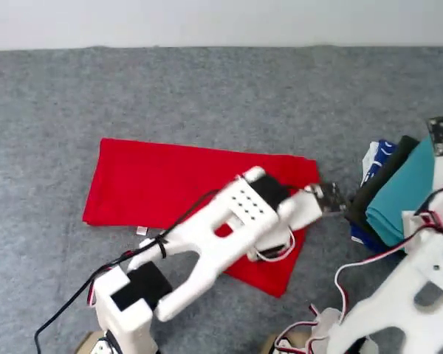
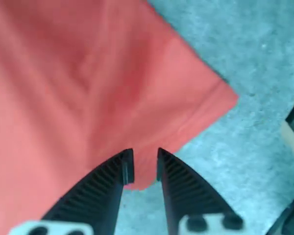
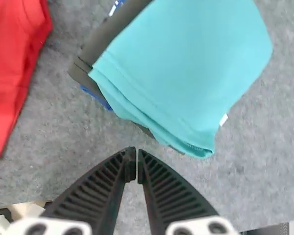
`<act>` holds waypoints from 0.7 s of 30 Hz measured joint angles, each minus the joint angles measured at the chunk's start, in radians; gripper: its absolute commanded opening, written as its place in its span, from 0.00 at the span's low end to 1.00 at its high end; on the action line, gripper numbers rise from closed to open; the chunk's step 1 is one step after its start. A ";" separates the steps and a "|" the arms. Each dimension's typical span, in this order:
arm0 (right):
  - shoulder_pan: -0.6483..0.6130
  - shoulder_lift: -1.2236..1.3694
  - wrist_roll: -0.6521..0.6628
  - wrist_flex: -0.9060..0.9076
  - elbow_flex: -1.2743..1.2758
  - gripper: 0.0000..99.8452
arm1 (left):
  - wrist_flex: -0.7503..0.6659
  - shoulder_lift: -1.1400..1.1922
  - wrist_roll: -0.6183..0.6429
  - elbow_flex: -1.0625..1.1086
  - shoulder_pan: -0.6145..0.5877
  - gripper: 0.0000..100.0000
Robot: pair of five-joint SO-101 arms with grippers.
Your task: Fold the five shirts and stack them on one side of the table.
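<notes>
High view: red shirt (image 1: 170, 181) centre-left, looks partly folded. Folded stack (image 1: 402, 192) at right edge, teal on top.
Left wrist view: left gripper (image 2: 141, 166) open a crack over shirt's corner, nothing clamped. We should pinch corner fully, then fold across, edges aligned.
Right wrist view: right gripper (image 3: 137, 166) closed, empty, near stack.

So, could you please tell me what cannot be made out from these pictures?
1. High view: the lower shirts under the teal shirt show as edges only. The picture's right edge and the right arm cut the stack off, so its count is unclear.
2. High view: the left arm covers part of the red shirt.
</notes>
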 measured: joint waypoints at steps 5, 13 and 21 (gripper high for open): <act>0.031 -0.025 0.006 0.000 0.026 0.01 | -0.038 -0.074 0.029 0.114 0.072 0.09; 0.035 -0.025 0.006 0.000 0.029 0.01 | -0.253 -0.364 0.048 0.451 0.068 0.16; 0.035 -0.025 0.006 0.000 0.029 0.01 | -0.423 -0.387 0.044 0.595 0.049 0.20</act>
